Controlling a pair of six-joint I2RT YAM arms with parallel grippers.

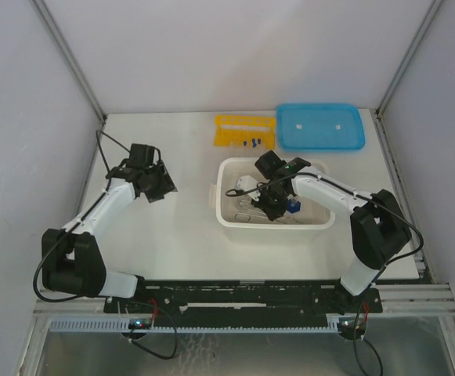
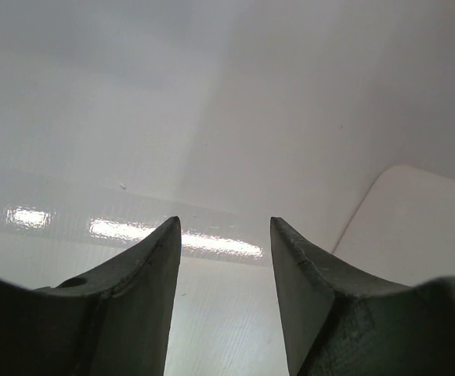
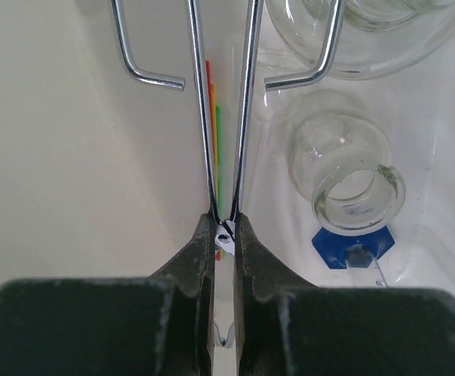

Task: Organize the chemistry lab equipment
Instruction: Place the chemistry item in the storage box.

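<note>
My right gripper (image 1: pixel 272 204) reaches down into the white tub (image 1: pixel 315 222). It is shut (image 3: pixel 225 225) on the hinge end of the thin metal tongs (image 3: pixel 245 94), whose two arms run away from the fingers. Under the tongs lie thin red, orange and green sticks (image 3: pixel 218 137). A small clear glass vessel (image 3: pixel 352 168) lies on its side to the right, above a blue hexagonal base (image 3: pixel 351 251). The yellow tube rack (image 1: pixel 245 129) stands behind the tub with blue-capped tubes (image 1: pixel 250 143) at its front. My left gripper (image 1: pixel 158 188) hovers open (image 2: pixel 225 227) over bare table, holding nothing.
A blue rectangular lid (image 1: pixel 321 127) lies at the back right beside the rack. A larger glass vessel (image 3: pixel 368 31) sits at the far end of the tub. A white rounded corner (image 2: pixel 415 227) shows to the right of the left fingers. Grey walls enclose the table.
</note>
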